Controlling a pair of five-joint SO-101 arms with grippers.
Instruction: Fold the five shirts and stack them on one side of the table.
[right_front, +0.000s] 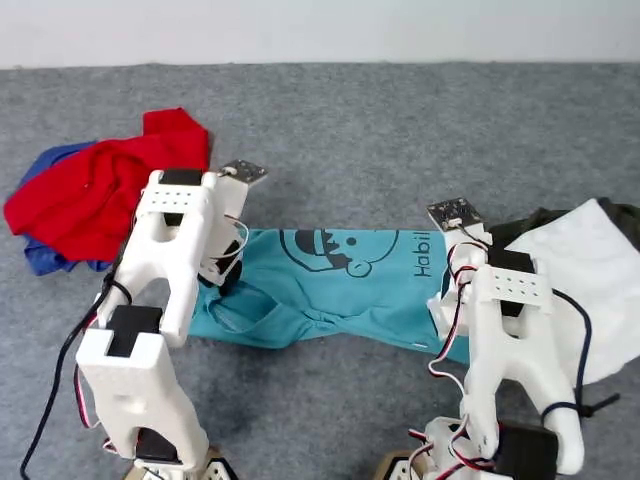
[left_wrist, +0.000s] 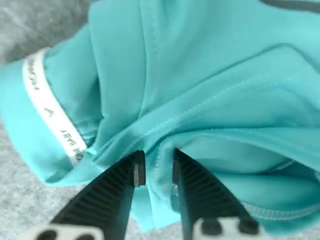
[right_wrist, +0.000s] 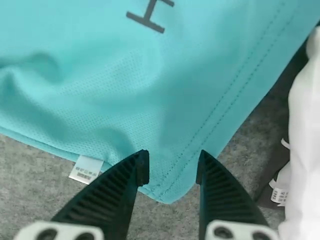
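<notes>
Teal shirt (right_front: 330, 290): one item, spread crosswise on the grey tabletop (right_front: 380, 130) between the two arms, collar end toward the left arm, hem end toward the right, dark print (right_front: 335, 250) on its far half, near edge rucked into loose folds. Nearest the arms' bases, at the shirt's near hem corner: right claw (right_wrist: 171, 167), jaws apart, straddling the stitched hem, nothing gripped; a small white care label (right_wrist: 86, 169) sits just beside that corner. At the shirt's collar end: left claw (left_wrist: 156, 175), jaws partly open and straddling a raised fold of the teal cloth, close to the white neck tape (left_wrist: 50, 112). Handling, as judged: thin sports knit, light, limp and rather slick. It will sag and slide rather than hold a crease, so it wants a grip at two corners or along a seam, where the doubled cloth gives the jaws something to bite, and a low drag across the tabletop to keep each fold flat. Beside the teal shirt's hem end, on the right arm's side: white shirt (right_front: 585, 280), lying over a dark shirt (right_front: 530, 225). Beyond the teal shirt's collar end, farthest off: red shirt (right_front: 105, 195), crumpled, heaped over a blue shirt (right_front: 45, 255). Count: five shirts, none in a finished stack by the look of it; folding of the teal one appears barely begun.
</notes>
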